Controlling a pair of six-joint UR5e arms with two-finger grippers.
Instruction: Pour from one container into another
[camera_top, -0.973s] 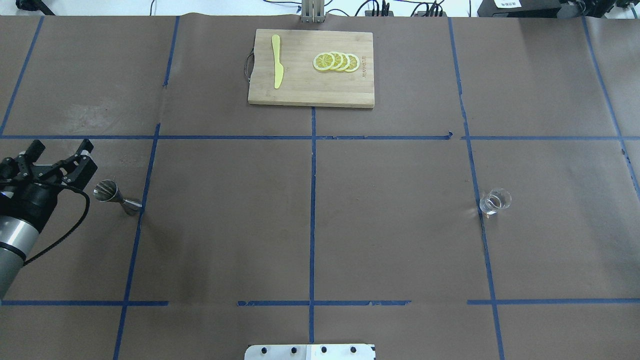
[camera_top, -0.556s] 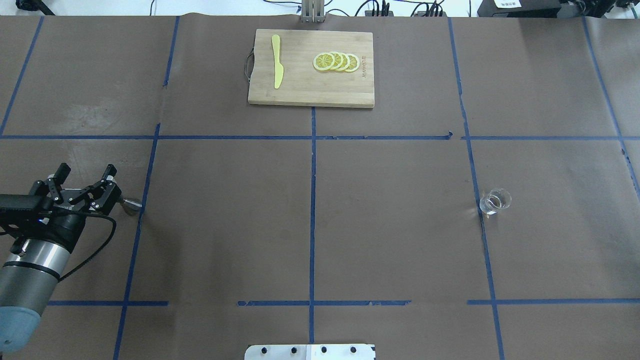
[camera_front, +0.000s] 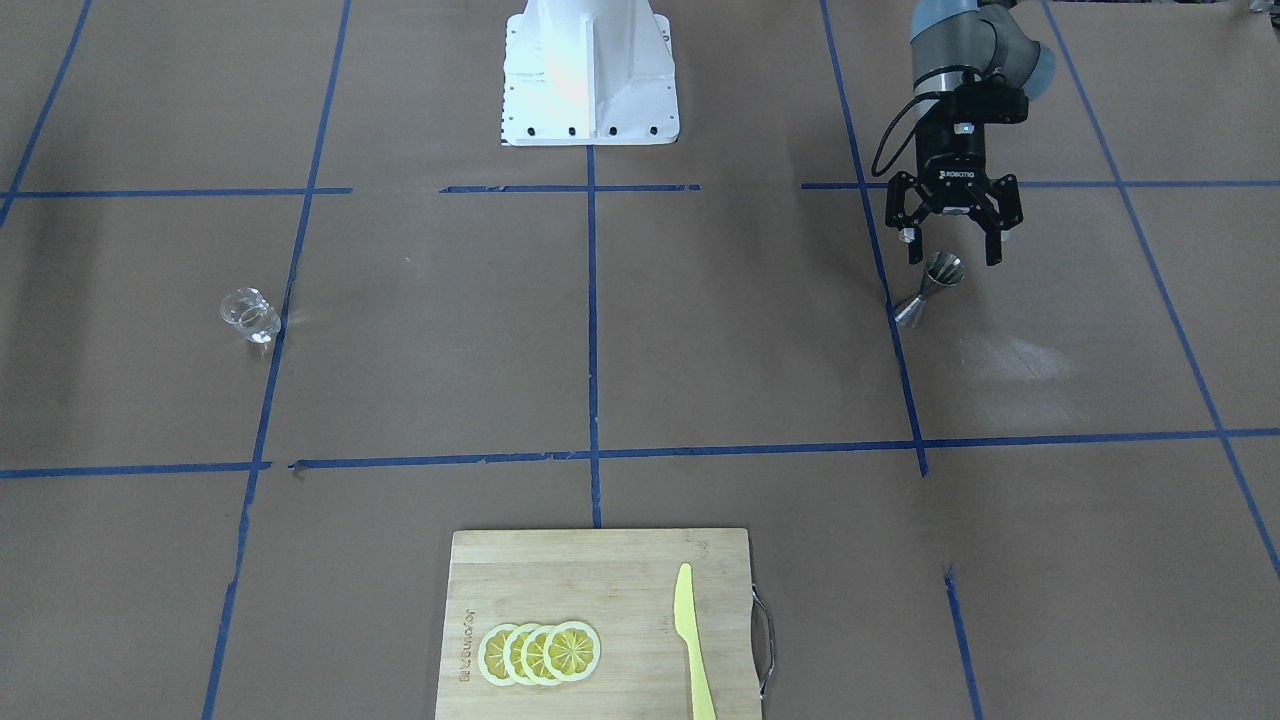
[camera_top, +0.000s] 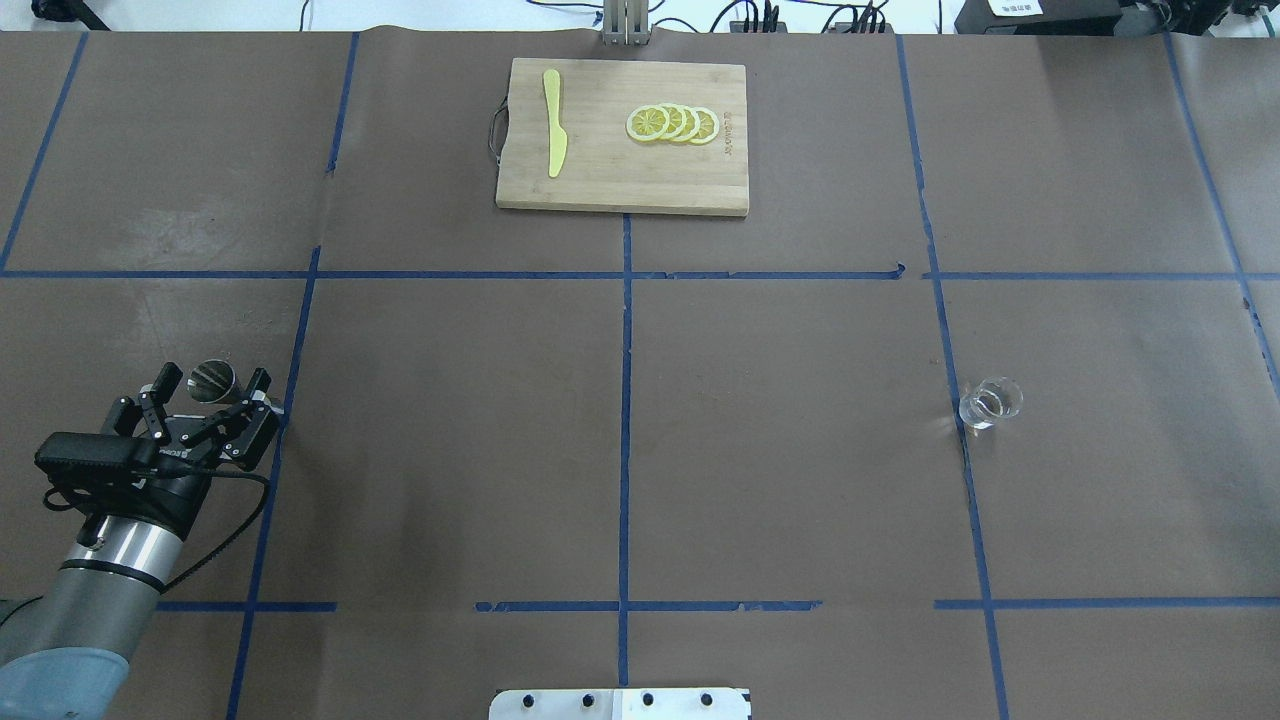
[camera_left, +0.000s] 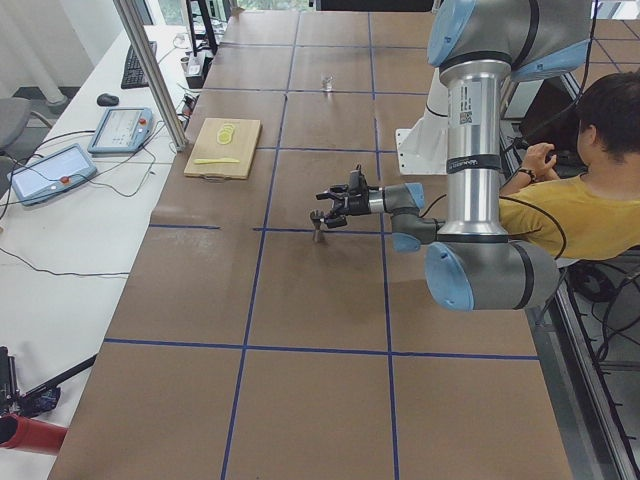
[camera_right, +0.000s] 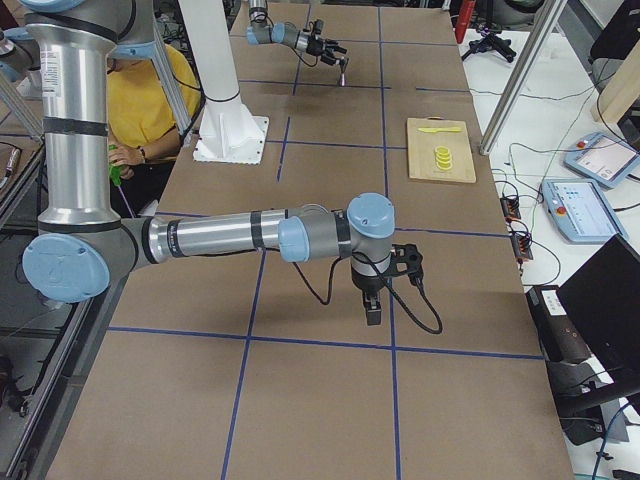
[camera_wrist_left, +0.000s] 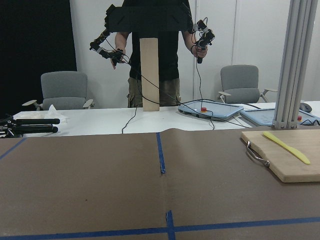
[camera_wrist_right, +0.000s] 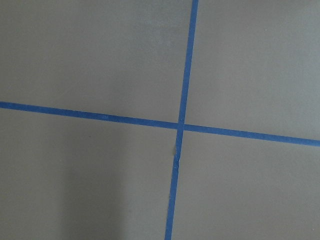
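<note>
The steel jigger (camera_top: 211, 379) stands on the brown paper at the table's left, by a blue tape line. My left gripper (camera_top: 214, 384) is open, and in the overhead view the jigger's upper rim shows between its spread fingers, untouched. From the front, the jigger (camera_front: 928, 288) stands just past the left gripper (camera_front: 953, 259). The clear glass cup (camera_top: 990, 402) stands alone at the right, also seen as the cup (camera_front: 248, 313). My right gripper (camera_right: 373, 300) shows only in the exterior right view, low over bare paper; whether it is open or shut I cannot tell.
A wooden cutting board (camera_top: 620, 185) lies at the far middle with lemon slices (camera_top: 672, 123) and a yellow knife (camera_top: 553, 125). The robot's white base (camera_front: 588, 70) sits at the near edge. An operator (camera_left: 570, 200) sits beside the left arm.
My left arm has swung toward the near side and right. Its open gripper went from left of the jigger to straddling the jigger's top. The glass cup has not moved.
</note>
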